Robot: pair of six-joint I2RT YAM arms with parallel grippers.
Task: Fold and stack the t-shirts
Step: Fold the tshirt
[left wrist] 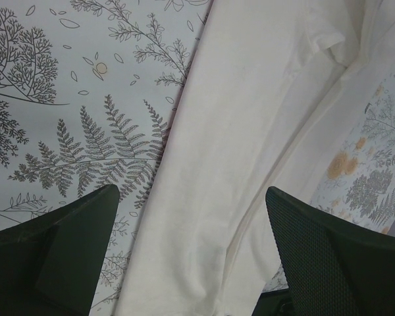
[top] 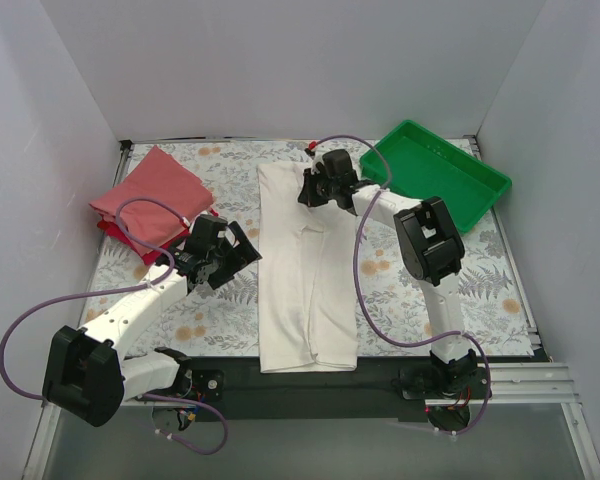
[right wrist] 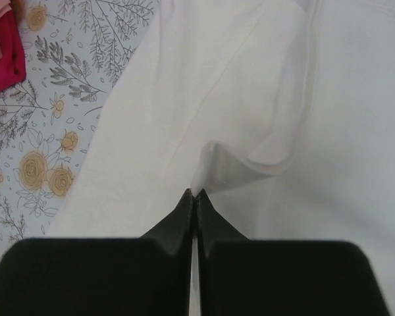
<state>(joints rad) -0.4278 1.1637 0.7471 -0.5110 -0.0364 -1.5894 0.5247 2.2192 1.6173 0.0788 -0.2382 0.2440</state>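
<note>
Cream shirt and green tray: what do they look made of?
Cream shirt: soft matte knit cloth, probably cotton; it lies limp, creases, and puckers where the right tool pinches it. Green tray: rigid moulded plastic by its look, smooth with a slight sheen and a raised rim.

Bright, even, diffuse light fills the white enclosure [top: 280,60], seemingly from overhead, leaving only soft, faint shadows. In the right wrist view the cream t-shirt [right wrist: 283,99] is evenly exposed, its folds plainly showing, while the floral tablecloth [left wrist: 85,131] stays sharp in the left.
</note>
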